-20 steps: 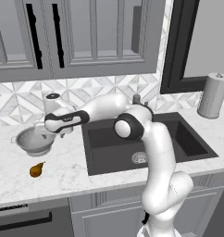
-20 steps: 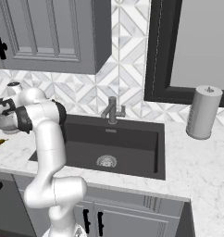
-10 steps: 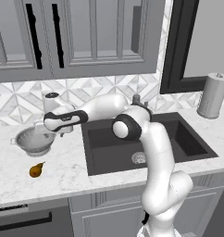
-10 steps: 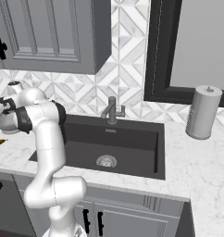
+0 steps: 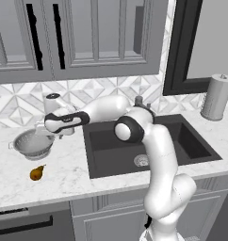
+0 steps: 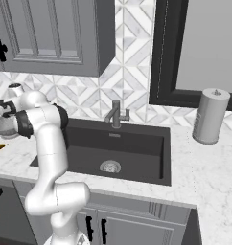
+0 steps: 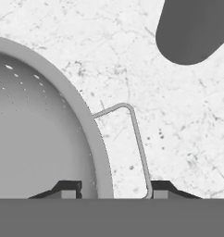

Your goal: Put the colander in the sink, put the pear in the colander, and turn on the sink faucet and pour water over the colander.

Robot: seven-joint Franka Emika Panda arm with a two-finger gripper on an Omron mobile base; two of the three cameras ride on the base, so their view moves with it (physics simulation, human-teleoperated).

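hand (image 7: 113,187) slightly higher than a second ago, fingers now narrowed, straddling colander (image 5: 33,143) rim by its wire handle, grip not certain | colander on table (image 5: 64,169) left of sink (image 5: 149,143), shifted slightly left | pear (image 5: 36,173) just in front of it, unmoved

Grey cabinets (image 5: 94,37), patterned tile backsplash (image 6: 132,72), marble counter (image 5: 64,174)

A paper towel roll (image 5: 215,97) stands upright on the white marble counter (image 5: 69,164) at the right of both base views, below a dark-framed window (image 6: 199,50). Grey cabinets (image 5: 78,37) with black handles (image 5: 33,35) fill the upper left. A backsplash (image 5: 21,106) of grey and white diamond tiles runs behind the counter. Grey cupboard doors (image 6: 122,227) sit along the bottom.
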